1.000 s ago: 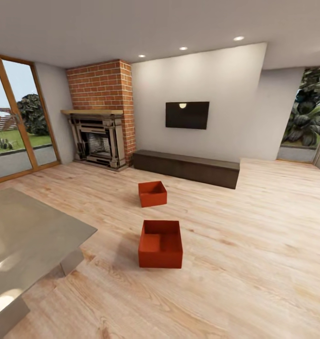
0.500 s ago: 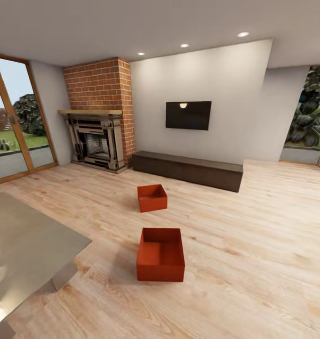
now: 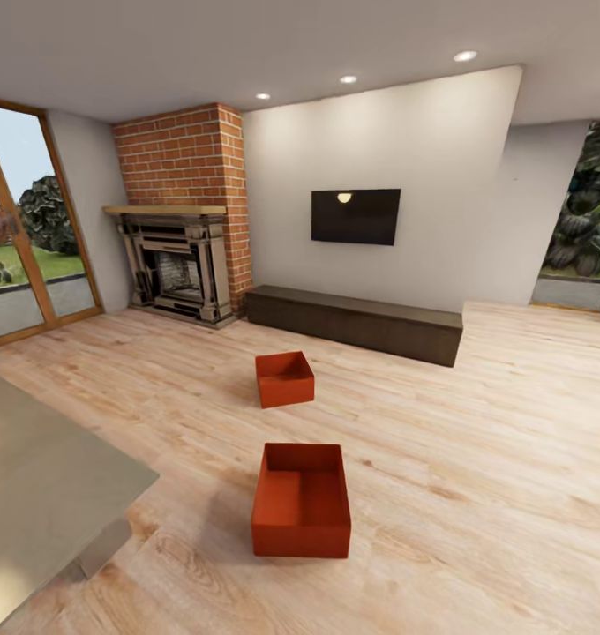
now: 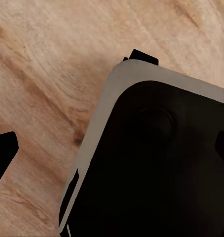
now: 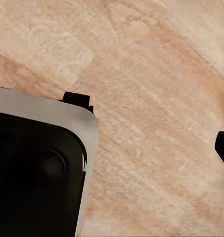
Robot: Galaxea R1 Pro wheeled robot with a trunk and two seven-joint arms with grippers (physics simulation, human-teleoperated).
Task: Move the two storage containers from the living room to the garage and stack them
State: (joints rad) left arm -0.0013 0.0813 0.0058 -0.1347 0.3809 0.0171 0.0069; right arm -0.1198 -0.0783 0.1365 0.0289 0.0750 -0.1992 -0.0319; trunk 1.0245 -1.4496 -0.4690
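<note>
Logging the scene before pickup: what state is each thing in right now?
Near container: upright, open-topped, empty, on the wood floor.
Far container: upright, open-topped, empty, apart from the near one.
TV: screen dark.
Fireplace: unlit.

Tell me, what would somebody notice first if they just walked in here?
Probably the two orange-red storage containers sitting open on the light wood floor: the near container in the middle of the room, the far container beyond it toward the wall. Behind them stand a red brick fireplace on the left, a black TV on the wall, and a long dark bench beneath it.
</note>
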